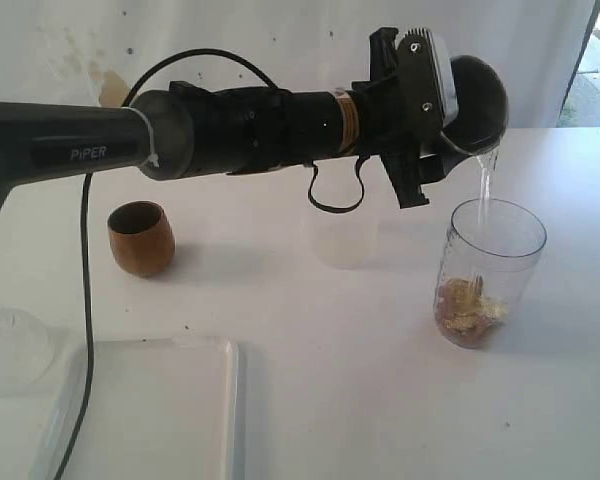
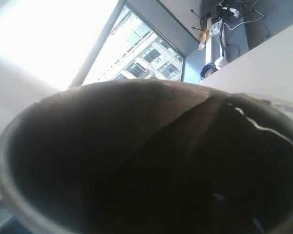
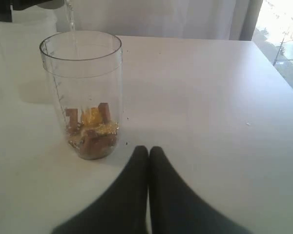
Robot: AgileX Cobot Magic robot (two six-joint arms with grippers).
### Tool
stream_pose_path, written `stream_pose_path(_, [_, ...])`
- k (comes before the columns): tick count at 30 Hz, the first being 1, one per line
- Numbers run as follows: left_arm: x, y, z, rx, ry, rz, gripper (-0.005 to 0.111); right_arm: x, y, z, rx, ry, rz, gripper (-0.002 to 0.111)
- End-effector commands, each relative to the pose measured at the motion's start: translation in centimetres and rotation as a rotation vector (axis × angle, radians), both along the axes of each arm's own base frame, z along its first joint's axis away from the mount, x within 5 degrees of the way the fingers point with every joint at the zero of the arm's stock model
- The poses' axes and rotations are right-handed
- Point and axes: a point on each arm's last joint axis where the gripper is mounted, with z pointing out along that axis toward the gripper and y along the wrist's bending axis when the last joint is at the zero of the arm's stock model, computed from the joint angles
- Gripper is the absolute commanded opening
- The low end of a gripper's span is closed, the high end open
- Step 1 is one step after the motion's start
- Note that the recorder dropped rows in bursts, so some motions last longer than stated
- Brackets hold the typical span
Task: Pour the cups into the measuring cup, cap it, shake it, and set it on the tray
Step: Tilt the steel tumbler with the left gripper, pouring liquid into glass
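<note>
While a thin stream (image 1: 485, 185) was being poured from the steel tumbler (image 1: 478, 92), the tumbler was held tipped well over above the measuring cup (image 1: 492, 265), which stood near the right edge of the bench. The tumbler was pinched by the left claw (image 1: 442, 118), on an arm stretched across from the left edge. The stream was seen to enter close inside the cup's rim and to fall onto brown and yellow pieces at the bottom.

For the pour to be done well, it was judged that the tumbler's lip should be brought nearer the middle of the cup's mouth. The tilt should be raised slowly, so that nothing would be splashed over the rim. The right claw (image 3: 148, 157) was pressed together and empty, near the cup but not touching it. The cup was therefore unsteadied, and a knock was to be avoided.

The wooden cup (image 1: 138, 238) stood upright toward the left edge. Whether it was emptied could not be told. The tray (image 1: 170, 400) lay at the near left corner.
</note>
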Motion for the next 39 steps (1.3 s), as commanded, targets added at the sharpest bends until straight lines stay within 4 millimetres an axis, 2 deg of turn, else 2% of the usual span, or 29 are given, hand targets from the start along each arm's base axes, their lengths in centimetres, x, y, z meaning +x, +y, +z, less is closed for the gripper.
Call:
stream_pose_path(1, [-0.5, -0.2, 1.6, -0.028, -0.066, -0.031, 0.000, 0.0, 0.0, -0.2, -0.002, 0.000, 0.000, 0.000])
stream_pose_path(6, [-1.0, -0.7, 1.6, 0.022, -0.159, -0.050, 0.000, 0.0, 0.0, -0.2, -0.002, 0.000, 0.000, 0.000])
stream_pose_path(31, [-0.7, -0.6, 1.3, 0.099, -0.235, -0.022, 0.000, 0.0, 0.0, -0.2, -0.002, 0.000, 0.000, 0.000])
stream_pose_path(39, [-1.4, -1.3, 1.2, 0.149, -0.314, -0.058, 0.000, 0.0, 0.0, -0.2, -0.002, 0.000, 0.000, 0.000])
